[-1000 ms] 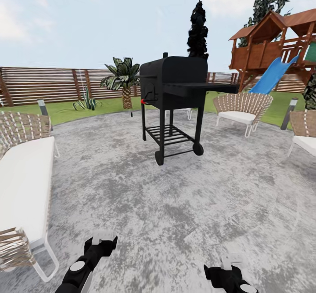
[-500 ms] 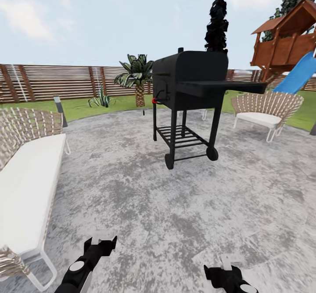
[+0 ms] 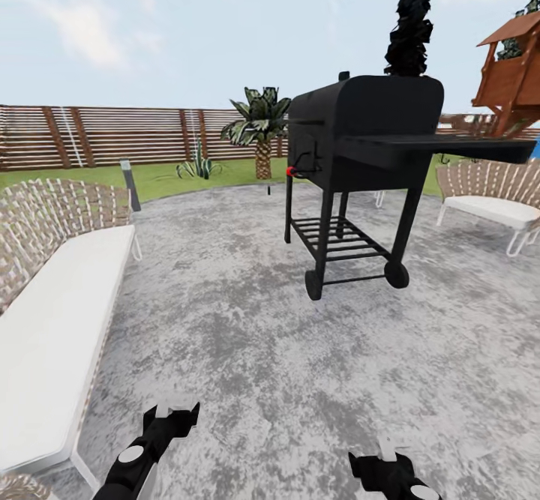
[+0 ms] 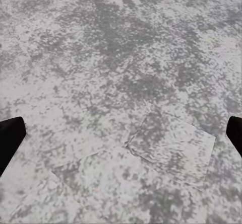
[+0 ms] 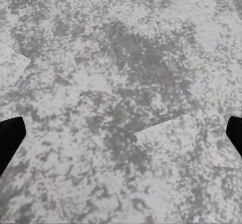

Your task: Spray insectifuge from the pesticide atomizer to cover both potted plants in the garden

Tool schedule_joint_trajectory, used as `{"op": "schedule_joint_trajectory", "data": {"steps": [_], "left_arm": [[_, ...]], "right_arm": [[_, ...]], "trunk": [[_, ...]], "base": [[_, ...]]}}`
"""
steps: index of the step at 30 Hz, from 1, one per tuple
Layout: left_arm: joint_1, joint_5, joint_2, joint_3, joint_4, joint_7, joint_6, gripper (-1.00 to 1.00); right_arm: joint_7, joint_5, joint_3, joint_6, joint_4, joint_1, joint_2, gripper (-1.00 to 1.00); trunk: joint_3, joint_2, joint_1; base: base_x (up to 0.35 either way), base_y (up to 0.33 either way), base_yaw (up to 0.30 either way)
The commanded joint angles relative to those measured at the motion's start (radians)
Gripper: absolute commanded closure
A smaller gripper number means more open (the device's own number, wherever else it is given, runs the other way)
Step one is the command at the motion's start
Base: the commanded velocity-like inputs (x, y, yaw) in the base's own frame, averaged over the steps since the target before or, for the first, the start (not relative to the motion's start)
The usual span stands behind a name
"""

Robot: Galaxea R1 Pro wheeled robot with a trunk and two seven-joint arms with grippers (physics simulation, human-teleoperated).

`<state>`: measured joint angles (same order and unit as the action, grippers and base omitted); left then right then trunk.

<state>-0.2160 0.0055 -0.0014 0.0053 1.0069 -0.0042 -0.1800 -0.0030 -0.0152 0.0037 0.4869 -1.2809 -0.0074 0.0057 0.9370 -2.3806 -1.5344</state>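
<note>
The pesticide atomizer is out of view. In the head view I face the garden's lawn (image 3: 172, 178) beyond a grey stone patio (image 3: 247, 335). A small spiky green rosette (image 3: 199, 166) stands on the grass by the fence, too far away to tell whether it is one of the potted plants. My left gripper (image 3: 172, 411) and right gripper (image 3: 381, 458) hang low over the patio, both open and empty. In the wrist views the left gripper (image 4: 121, 138) and the right gripper (image 5: 121, 133) have their dark fingertips wide apart over bare stone.
A black wheeled grill (image 3: 360, 170) stands ahead to the right. A white-cushioned wicker sofa (image 3: 52, 312) lines the left side, and a wicker chair (image 3: 491, 196) sits at the right. Farther off are a palm (image 3: 261, 121), a brown slatted fence (image 3: 112, 136) and a short lamp post (image 3: 130, 184).
The whole picture has shifted right, so the camera has turned left: grill, chair and playhouse slid toward the right edge. Both grippers keep the same pose.
</note>
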Motion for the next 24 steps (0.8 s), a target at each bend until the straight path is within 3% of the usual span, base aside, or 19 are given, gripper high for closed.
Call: {"op": "schedule_joint_trajectory", "data": {"steps": [1, 24], "left_arm": [[0.000, 0.001, 0.000, 0.001, 0.002, 0.000, -0.006, -1.00], [0.000, 0.001, 0.000, 0.001, 0.001, 0.000, -0.006, -1.00]], "right_arm": [[-0.001, -0.002, 0.000, 0.006, -0.002, 0.000, 0.000, -1.00], [-0.002, -0.002, -0.001, 0.006, -0.002, 0.000, 0.000, -1.00]], "trunk": [[0.001, 0.000, 0.000], [-0.023, 0.000, 0.000]], "base": [[0.346, 0.000, 0.200], [0.346, 0.000, 0.155]]}}
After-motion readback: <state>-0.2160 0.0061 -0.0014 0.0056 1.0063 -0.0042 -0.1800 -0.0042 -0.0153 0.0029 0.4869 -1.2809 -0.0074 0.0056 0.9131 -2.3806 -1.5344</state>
